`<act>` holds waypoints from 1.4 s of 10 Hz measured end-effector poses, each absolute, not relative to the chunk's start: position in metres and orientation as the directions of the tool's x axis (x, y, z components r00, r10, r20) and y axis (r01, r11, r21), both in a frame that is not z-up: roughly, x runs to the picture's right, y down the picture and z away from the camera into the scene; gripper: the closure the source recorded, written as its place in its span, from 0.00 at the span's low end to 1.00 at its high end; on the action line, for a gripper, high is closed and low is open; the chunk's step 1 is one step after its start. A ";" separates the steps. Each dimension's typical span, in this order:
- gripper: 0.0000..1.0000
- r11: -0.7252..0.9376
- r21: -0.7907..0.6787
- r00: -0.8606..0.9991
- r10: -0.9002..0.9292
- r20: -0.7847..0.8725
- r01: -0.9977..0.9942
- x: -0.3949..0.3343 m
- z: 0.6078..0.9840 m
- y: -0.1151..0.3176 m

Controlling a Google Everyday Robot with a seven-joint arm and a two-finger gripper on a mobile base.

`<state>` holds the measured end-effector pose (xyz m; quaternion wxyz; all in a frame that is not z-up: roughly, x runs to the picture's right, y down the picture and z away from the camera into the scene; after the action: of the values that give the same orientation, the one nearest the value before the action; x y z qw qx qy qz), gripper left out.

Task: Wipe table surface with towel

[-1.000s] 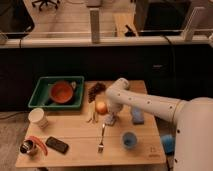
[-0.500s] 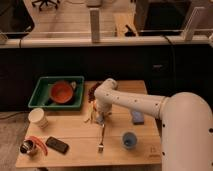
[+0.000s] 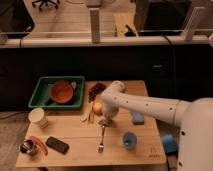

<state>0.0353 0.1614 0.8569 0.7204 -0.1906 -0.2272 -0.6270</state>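
The table (image 3: 75, 132) is small, with a pale wooden plank top and a small mark near its front right corner (image 3: 153, 150). My white arm reaches in from the lower right and bends down over the table's middle. My gripper (image 3: 105, 121) hangs just above the top, at the upper end of a fork (image 3: 101, 137) and right beside an orange round fruit (image 3: 97, 106). I can make out no towel for certain. A dark brown crumpled thing (image 3: 96, 90) lies at the back edge, and a flat blue pad (image 3: 136, 118) lies right of the gripper.
A green tray (image 3: 42, 92) at the back left holds an orange bowl (image 3: 62, 92). A white cup (image 3: 38, 117), a dark phone (image 3: 57, 145) and a can with a red thing (image 3: 30, 146) sit on the left. A blue cup (image 3: 129, 140) stands front right.
The arm's bend swung left over the table, then came back a little to the right. The gripper stayed low near the fork's upper end. The orange fruit on the table has moved a little left.
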 end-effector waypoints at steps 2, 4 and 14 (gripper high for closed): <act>1.00 0.178 -0.039 0.171 -0.823 0.542 0.983 0.071 0.842 0.159; 1.00 0.222 -0.083 0.233 -0.830 0.507 0.972 0.097 0.845 0.152; 1.00 0.122 0.117 0.045 -0.856 0.516 0.986 -0.004 0.894 0.149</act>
<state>-0.0044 0.1495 0.8939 0.7099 -0.1361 -0.2390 -0.6484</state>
